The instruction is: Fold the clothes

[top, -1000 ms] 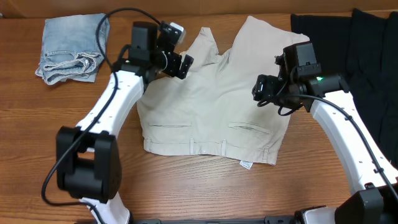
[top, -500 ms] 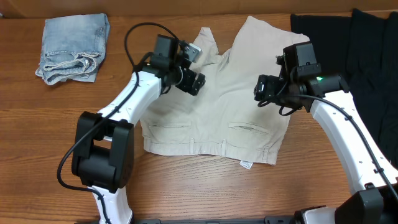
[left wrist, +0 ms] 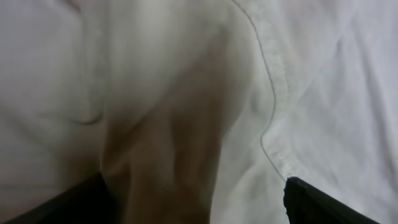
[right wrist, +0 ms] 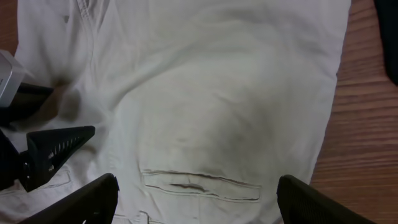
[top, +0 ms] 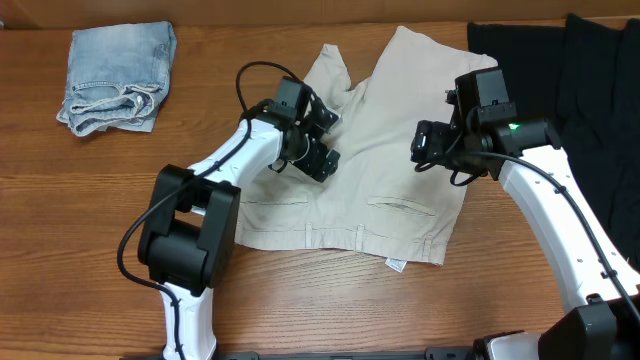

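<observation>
Left gripper hung low over the cream shorts, jaws spread wide. Right gripper was above them too, jaws likewise apart

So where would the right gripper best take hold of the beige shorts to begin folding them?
Probably the right side edge of the shorts, coming in from the right over the bare table. The shorts lie flat there and that edge ends on wood, so a finger could slip under. The right gripper hangs open above the back pocket.
</observation>
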You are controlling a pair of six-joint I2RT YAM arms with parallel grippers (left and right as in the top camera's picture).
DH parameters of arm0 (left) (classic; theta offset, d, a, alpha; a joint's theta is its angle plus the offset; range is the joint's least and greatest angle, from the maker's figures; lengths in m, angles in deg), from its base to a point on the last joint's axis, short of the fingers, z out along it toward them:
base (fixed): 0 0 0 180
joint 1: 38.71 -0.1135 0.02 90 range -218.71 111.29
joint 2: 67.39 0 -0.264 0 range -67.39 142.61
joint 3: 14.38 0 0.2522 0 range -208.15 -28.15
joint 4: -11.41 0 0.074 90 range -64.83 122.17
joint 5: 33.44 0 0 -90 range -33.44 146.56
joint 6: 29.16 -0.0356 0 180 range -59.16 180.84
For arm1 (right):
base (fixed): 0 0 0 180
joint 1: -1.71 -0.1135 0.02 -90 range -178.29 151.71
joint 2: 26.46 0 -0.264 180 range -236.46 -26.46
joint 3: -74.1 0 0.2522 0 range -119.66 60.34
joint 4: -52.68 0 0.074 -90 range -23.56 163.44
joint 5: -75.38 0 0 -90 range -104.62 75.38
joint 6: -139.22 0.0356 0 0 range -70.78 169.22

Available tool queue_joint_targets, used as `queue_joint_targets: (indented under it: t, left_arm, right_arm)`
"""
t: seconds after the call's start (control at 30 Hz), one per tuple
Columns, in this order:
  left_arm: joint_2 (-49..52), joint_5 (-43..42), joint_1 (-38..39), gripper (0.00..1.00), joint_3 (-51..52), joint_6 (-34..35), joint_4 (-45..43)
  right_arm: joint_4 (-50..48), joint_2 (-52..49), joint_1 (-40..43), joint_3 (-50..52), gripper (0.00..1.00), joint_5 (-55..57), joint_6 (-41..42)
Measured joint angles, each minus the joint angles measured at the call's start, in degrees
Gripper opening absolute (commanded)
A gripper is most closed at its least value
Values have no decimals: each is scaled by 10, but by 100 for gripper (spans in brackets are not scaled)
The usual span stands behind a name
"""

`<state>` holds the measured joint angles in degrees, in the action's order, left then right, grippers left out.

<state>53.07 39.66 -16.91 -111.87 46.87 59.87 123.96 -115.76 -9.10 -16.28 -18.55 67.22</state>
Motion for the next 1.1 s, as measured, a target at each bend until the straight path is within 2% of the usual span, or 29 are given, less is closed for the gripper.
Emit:
queue_joint_targets:
  t: [0.17,0.3,0.37,0.53,0.63,0.73,0.9,1.1]
  left_arm:
    - [0,8,22,95,-11,-28,60]
    - [0,11,51,92,-28,-32,134]
    - [2,11,63,94,-40,-32,178]
    - [20,8,62,97,-133,-10,268]
    - [20,6,33,100,-203,4,261]
    - [20,10,-5,100,-241,11,217]
    - [28,39,-61,97,-243,27,185]
    - [93,45,-68,89,-243,33,150]
  right_arm:
    - [-1,0,1,0,86,4,0]
    - [0,0,6,0,86,5,0]
    - [0,0,10,0,86,6,0]
    - [0,0,16,0,86,9,0]
    - [-1,0,18,0,86,10,0]
    - [0,0,18,0,86,10,0]
    - [-1,0,18,0,86,10,0]
    - [-5,0,18,0,86,10,0]
